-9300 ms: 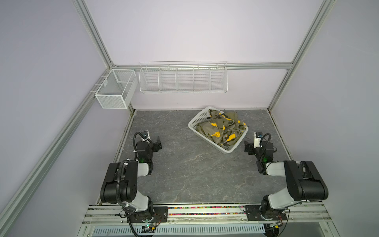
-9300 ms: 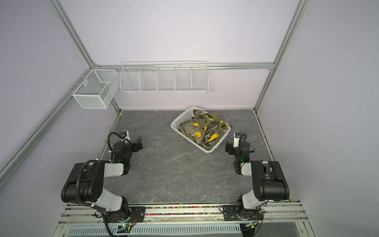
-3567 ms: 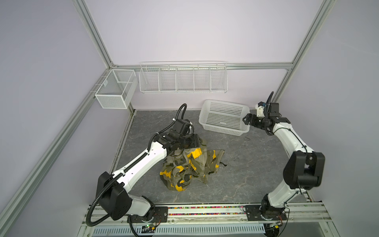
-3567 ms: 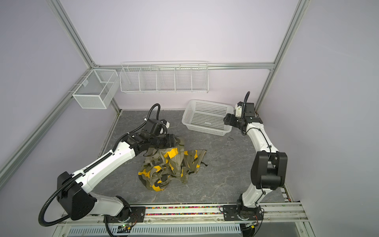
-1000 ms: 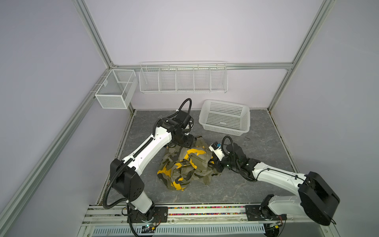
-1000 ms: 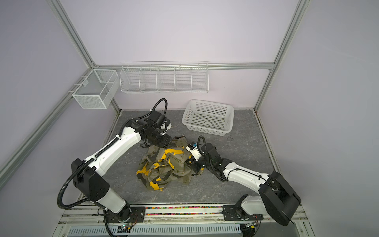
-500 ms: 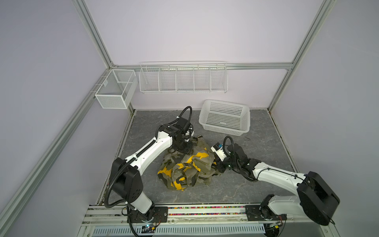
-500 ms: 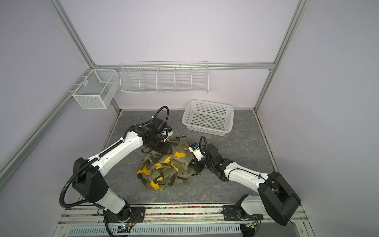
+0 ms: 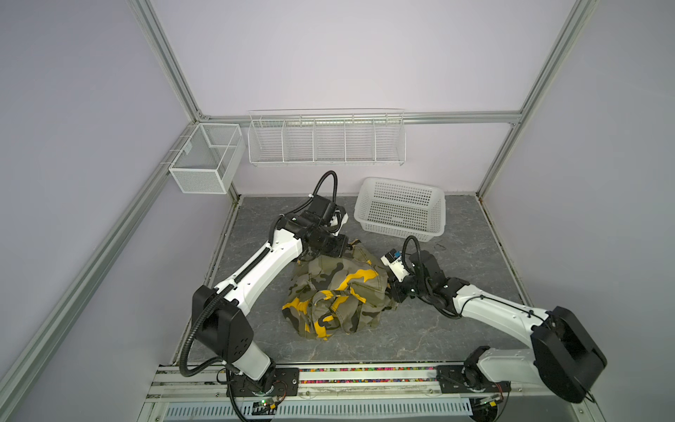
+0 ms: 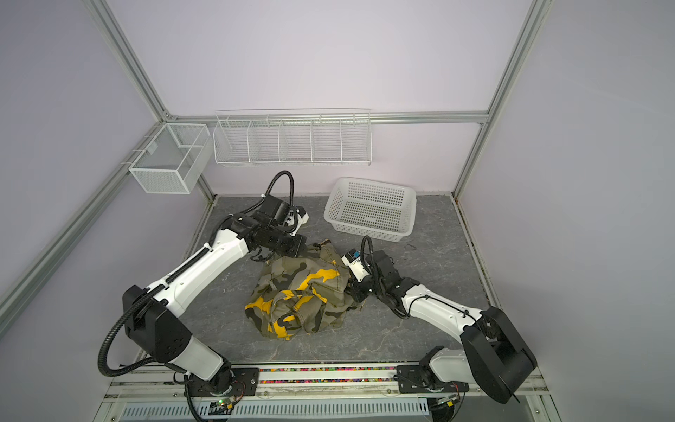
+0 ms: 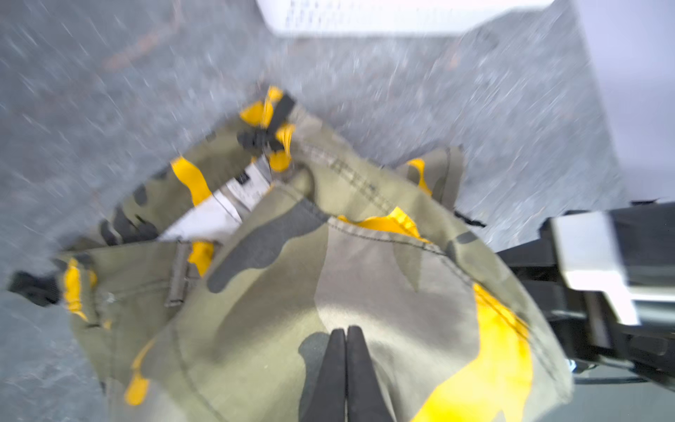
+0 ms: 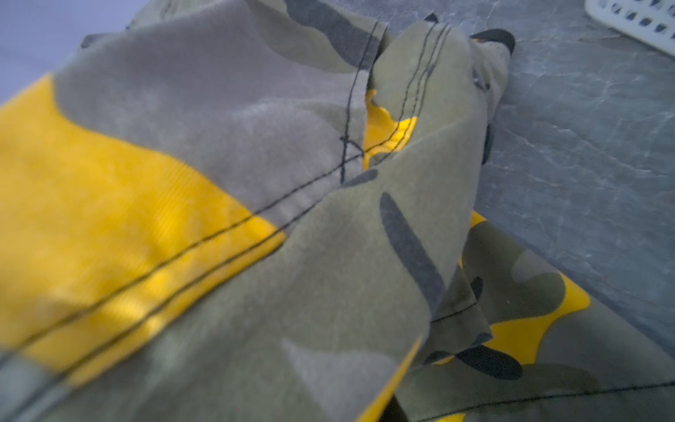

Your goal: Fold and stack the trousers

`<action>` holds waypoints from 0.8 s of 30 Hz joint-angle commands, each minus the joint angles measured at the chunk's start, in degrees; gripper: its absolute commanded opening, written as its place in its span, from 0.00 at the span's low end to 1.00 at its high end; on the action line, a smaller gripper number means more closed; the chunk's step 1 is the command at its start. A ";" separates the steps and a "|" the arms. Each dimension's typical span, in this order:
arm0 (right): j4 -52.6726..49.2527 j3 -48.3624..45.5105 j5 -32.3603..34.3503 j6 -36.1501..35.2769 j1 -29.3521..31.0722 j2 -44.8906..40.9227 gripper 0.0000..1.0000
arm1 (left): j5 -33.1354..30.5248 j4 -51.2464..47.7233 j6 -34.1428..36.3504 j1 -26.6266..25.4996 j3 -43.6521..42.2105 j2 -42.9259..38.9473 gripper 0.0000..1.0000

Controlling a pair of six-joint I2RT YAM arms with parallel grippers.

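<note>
The camouflage trousers (image 9: 339, 292) (image 10: 299, 292) lie in a crumpled heap mid-table. My left gripper (image 9: 342, 247) (image 10: 301, 249) is at the heap's far edge. In the left wrist view its black fingers are pressed together, and the left gripper (image 11: 346, 330) has its tips bare above the khaki cloth of the trousers (image 11: 328, 263). My right gripper (image 9: 393, 292) (image 10: 353, 290) sits at the heap's right edge, shut on a fold. In the right wrist view the trousers (image 12: 292, 219) hang close over the lens and hide the jaws.
A white plastic basket (image 9: 398, 223) (image 10: 369, 221) stands by the back wall, right of the left arm. A wire shelf (image 9: 325, 142) and a mesh box (image 9: 204, 160) hang on the walls. Bare grey table (image 9: 467, 241) lies to the right of the heap.
The left gripper has gone from open to shut at the far edge of the heap. The right gripper has closed at the heap's right edge, and the heap has bunched slightly.
</note>
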 commanded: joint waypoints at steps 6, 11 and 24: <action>-6.73 3.58 -2.53 -7.81 -2.91 -3.37 0.11 | -3.17 -2.23 0.06 0.08 1.60 -0.73 0.43; -7.44 1.00 -2.51 -7.90 -4.35 -4.51 0.11 | -16.44 -6.85 -0.50 0.77 1.09 1.78 0.99; -0.36 -6.95 -4.59 -1.67 -4.57 -3.29 0.11 | 4.16 7.07 -12.08 8.16 -13.15 4.85 0.87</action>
